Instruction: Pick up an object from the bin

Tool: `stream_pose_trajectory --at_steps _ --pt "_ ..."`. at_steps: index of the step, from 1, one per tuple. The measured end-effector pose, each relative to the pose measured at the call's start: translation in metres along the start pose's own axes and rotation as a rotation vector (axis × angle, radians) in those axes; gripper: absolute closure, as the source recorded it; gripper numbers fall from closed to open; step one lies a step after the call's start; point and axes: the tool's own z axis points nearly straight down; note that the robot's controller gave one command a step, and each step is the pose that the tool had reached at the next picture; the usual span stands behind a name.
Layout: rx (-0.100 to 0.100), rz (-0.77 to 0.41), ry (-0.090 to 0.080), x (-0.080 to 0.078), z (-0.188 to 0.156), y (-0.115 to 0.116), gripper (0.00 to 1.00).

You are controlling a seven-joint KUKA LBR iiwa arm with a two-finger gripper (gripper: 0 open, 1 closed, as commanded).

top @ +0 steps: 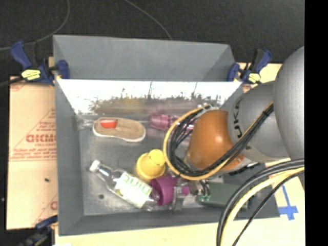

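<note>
My gripper (190,190) shows as a bit of metal body below the arm's orange cover, low at the bin's front right. It is right beside a purple cup-like thing (163,188) lying on its side. A yellow round toy (150,164) lies just above the cup. A clear plastic bottle (123,184) with a green and white label lies left of the cup, its cap pointing to the upper left. Whether anything is in the gripper is hidden.
A beige slipper (120,130) with a red-orange insole lies at the back left. A pink-purple thing (161,121) sits at the back wall, partly behind the arm's cables. A dark green thing (221,193) lies at the front right. The arm covers the bin's right side.
</note>
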Motion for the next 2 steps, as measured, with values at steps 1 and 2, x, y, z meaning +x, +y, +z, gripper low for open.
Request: stream_pose_trajectory --at_steps 1,2 --pt "0.0 -0.001 0.0 0.0 0.0 0.0 1.0" --pt "0.0 -0.002 0.0 0.0 0.0 0.0 1.0"
